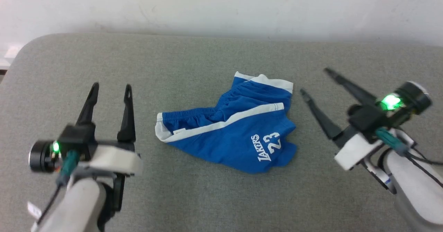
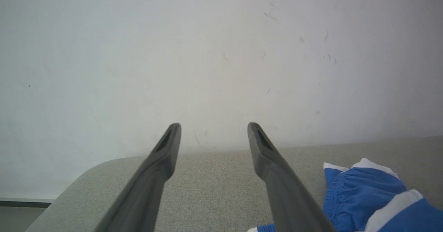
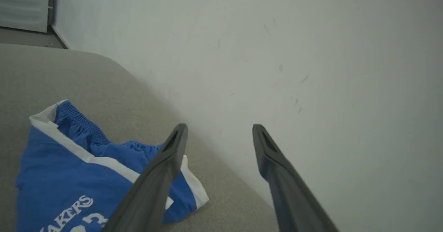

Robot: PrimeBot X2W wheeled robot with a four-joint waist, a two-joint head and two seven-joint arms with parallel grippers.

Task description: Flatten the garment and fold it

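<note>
The blue shorts [image 1: 235, 126] lie crumpled and partly folded over in the middle of the grey padded surface, white trim bands across them and the "LAKERS 23" print facing up. My left gripper [image 1: 110, 86] hovers open to their left, fingers pointing toward the wall, nothing between them. To the right of the shorts my right gripper [image 1: 315, 80] is open too, angled up and leftward, clear of the cloth. The left wrist view catches the shorts [image 2: 367, 197] at its lower right, beside the left gripper [image 2: 214, 125]. In the right wrist view the shorts [image 3: 65, 176] lie left of the right gripper [image 3: 218, 126].
The grey padded surface [image 1: 207, 59] runs up to a pale wall [image 1: 221, 7] at the back. Its rounded corner [image 1: 24, 48] is at the far left, with floor beyond. Bare fabric surrounds the shorts on all sides.
</note>
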